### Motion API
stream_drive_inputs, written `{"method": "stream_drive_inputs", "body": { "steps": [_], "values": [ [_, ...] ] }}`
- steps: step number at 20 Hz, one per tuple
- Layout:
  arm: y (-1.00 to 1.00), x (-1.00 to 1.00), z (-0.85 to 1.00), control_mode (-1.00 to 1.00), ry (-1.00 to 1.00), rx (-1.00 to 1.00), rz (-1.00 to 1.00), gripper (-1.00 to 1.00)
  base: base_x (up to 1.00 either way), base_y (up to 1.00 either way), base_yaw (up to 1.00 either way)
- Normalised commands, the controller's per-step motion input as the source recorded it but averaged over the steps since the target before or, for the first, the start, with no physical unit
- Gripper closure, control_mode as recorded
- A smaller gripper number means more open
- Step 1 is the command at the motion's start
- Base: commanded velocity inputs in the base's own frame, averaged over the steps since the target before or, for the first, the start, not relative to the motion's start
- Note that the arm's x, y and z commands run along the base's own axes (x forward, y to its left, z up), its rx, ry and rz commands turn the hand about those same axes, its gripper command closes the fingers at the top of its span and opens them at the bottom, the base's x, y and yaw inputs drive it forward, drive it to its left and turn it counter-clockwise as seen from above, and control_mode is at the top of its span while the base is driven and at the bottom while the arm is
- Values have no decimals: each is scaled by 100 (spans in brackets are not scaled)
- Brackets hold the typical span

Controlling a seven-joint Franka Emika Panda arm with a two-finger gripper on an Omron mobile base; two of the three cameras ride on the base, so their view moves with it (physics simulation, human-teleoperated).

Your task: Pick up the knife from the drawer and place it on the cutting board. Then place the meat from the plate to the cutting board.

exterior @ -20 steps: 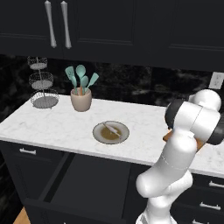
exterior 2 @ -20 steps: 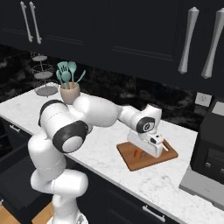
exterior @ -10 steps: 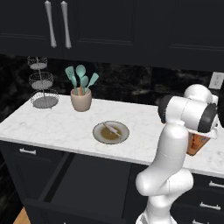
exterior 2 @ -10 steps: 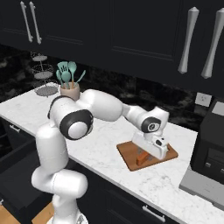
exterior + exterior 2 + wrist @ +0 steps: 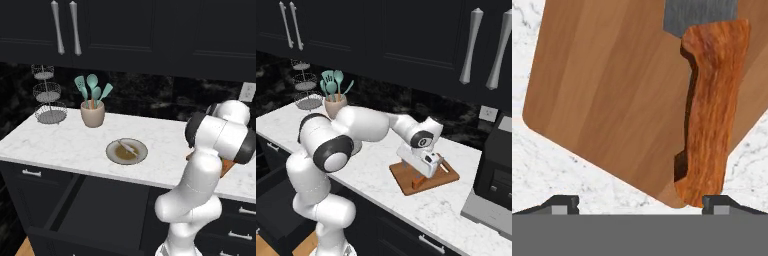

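We are looking at a white marble counter (image 5: 60, 145) that is running along a dark backsplash. A wire tiered basket (image 5: 49, 99) is standing at its far left end. Just beside it, a beige utensil cup (image 5: 93, 114) is sitting on the marble, holding teal spatulas (image 5: 92, 90). Nearer the front edge, the plate (image 5: 126, 151) is resting flat, with the meat (image 5: 128, 148) lying across it. Well apart to the right, the cutting board (image 5: 428, 175) is lying angled on the marble, and the knife (image 5: 708, 115) is resting on it. A black appliance (image 5: 498, 170) is sitting at the far right.
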Motion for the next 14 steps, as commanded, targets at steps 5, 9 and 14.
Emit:
{"method": "stream_drive_inputs", "body": {
  "steps": [5,9,14],
  "values": [
    [100,-10,5,-100,-31,-2,0,-100,0,0,0],
    [100,0,10,-100,-30,-2,4,-100,0,0,0],
    [100,6,17,-100,-13,0,18,-100,0,0,0]
  ]
}}
